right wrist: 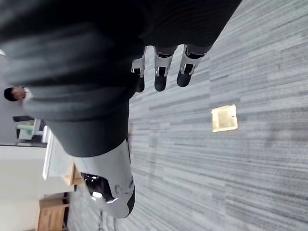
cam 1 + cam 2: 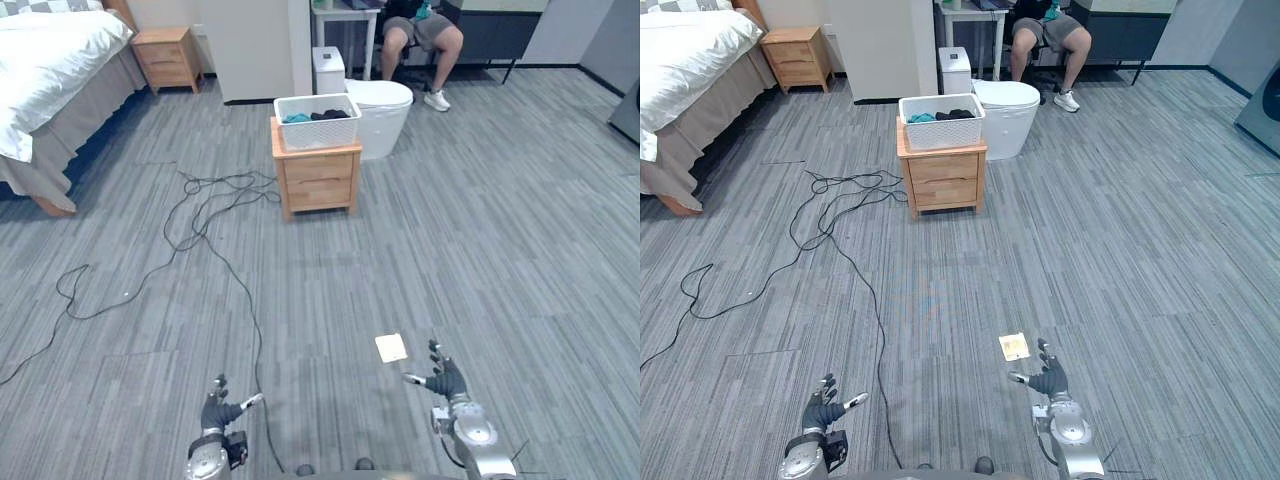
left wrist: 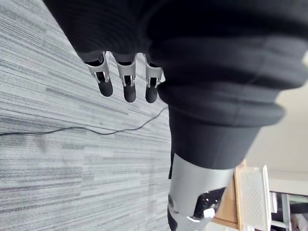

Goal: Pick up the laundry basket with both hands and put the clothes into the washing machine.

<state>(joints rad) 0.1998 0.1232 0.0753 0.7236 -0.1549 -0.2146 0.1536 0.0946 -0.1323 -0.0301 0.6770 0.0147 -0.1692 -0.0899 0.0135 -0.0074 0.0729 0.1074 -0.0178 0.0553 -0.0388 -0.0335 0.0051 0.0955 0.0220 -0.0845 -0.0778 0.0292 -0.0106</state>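
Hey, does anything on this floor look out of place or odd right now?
A small pale square scrap lies loose on the floor just ahead of the right hand. The laundry basket sits level on its wooden cabinet, clothes inside; nothing spilled.

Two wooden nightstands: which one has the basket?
The wooden nightstand standing mid-floor, with the white mesh laundry basket on top; the bedside nightstand has a bare top.
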